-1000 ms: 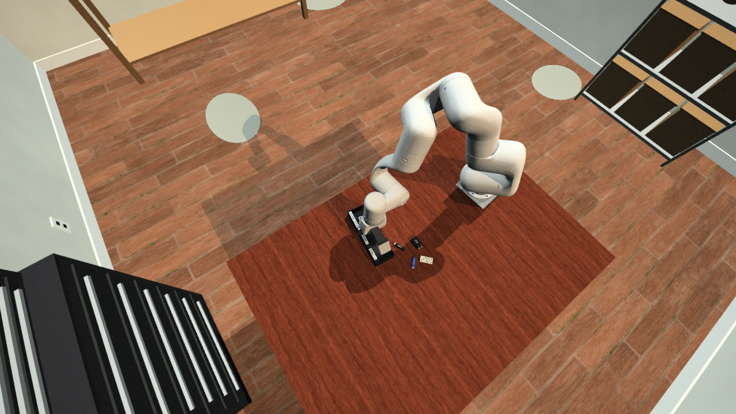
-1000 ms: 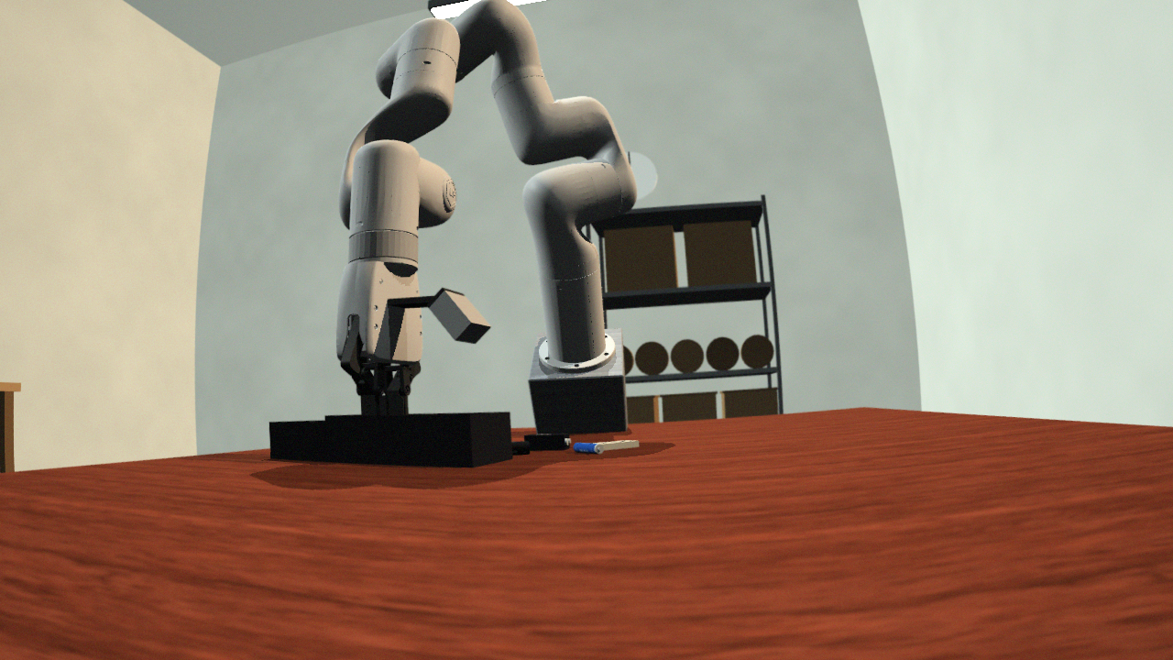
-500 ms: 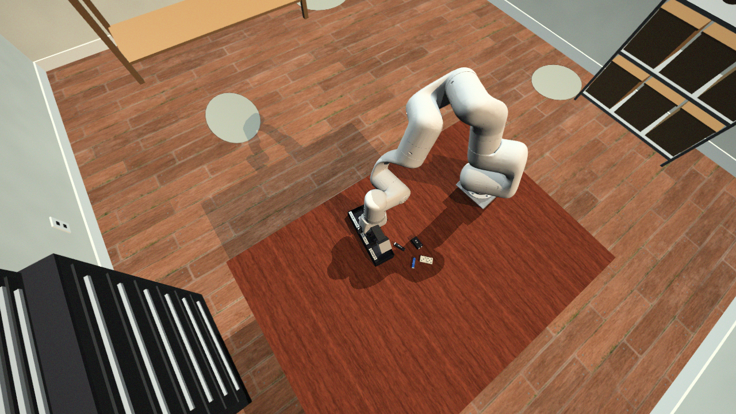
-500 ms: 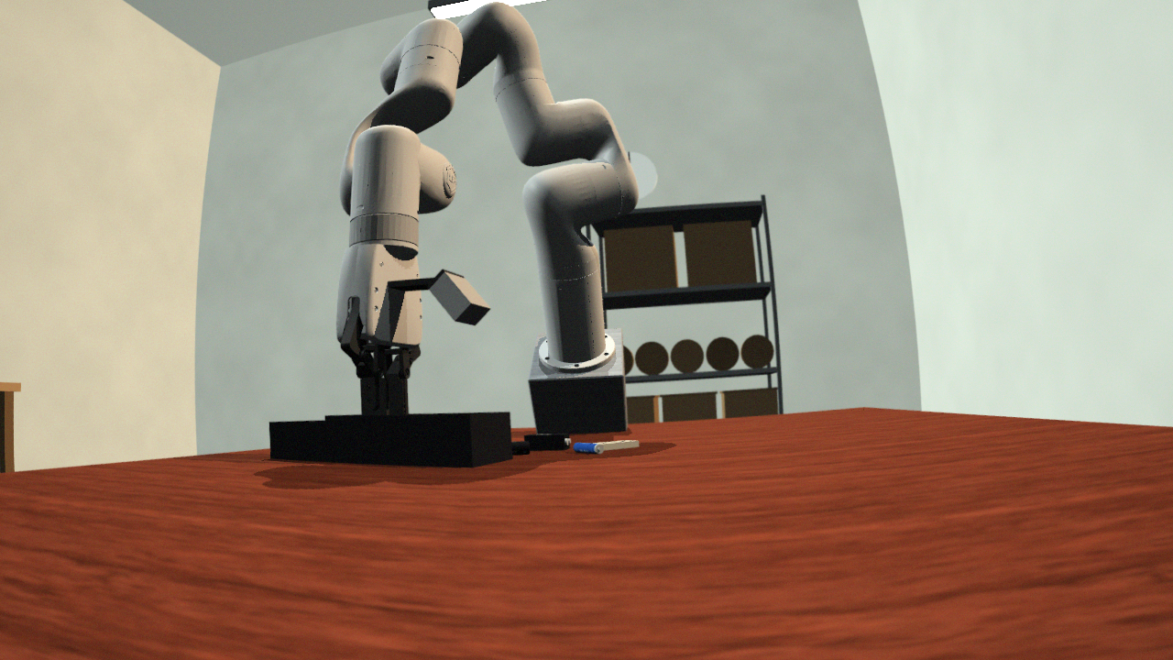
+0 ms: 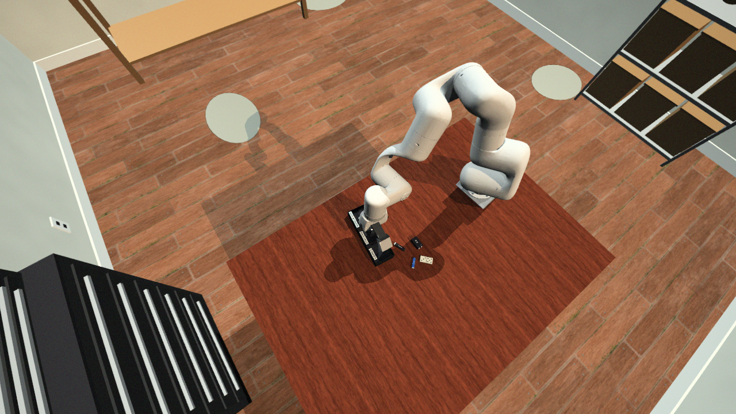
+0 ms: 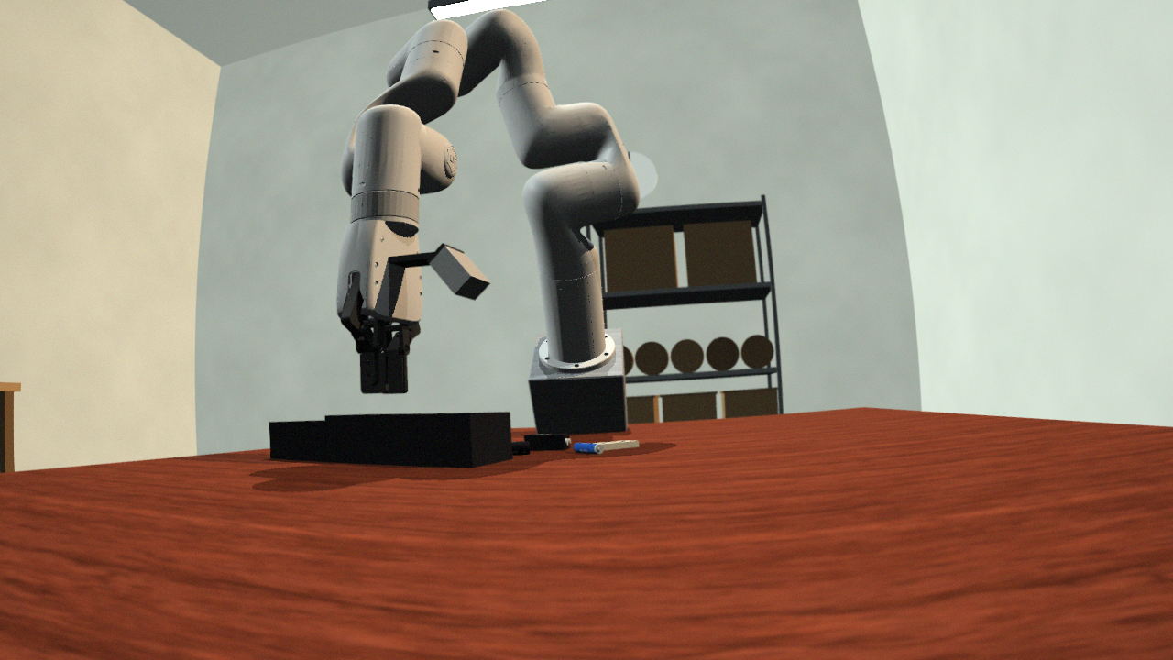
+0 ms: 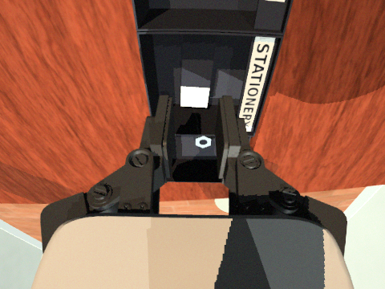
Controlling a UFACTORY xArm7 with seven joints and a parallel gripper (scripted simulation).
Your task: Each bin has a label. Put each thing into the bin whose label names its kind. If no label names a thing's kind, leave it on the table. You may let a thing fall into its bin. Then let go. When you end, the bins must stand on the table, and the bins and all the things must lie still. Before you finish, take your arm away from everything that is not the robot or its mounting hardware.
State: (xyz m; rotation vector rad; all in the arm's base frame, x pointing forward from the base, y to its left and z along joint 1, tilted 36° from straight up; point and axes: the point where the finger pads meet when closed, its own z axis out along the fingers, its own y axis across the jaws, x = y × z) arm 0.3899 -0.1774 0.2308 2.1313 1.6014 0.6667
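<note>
A row of black bins (image 5: 369, 236) stands on the table; it also shows in the exterior view (image 6: 391, 438). My gripper (image 7: 195, 113) (image 6: 383, 385) hangs a little above the stationery bin, fingers partly apart with nothing between them. A white square piece (image 7: 194, 96) lies in that bin, and a pale hex nut in the next bin. On the table to the right lie a pale domino (image 5: 426, 259), a blue cylinder (image 5: 413, 263) and two small black things (image 5: 416, 242) (image 5: 398, 246).
The arm's base (image 5: 480, 192) stands at the table's far edge. A black cabinet (image 5: 103, 340) stands on the floor at the near left. A shelf rack (image 6: 688, 303) is behind the table.
</note>
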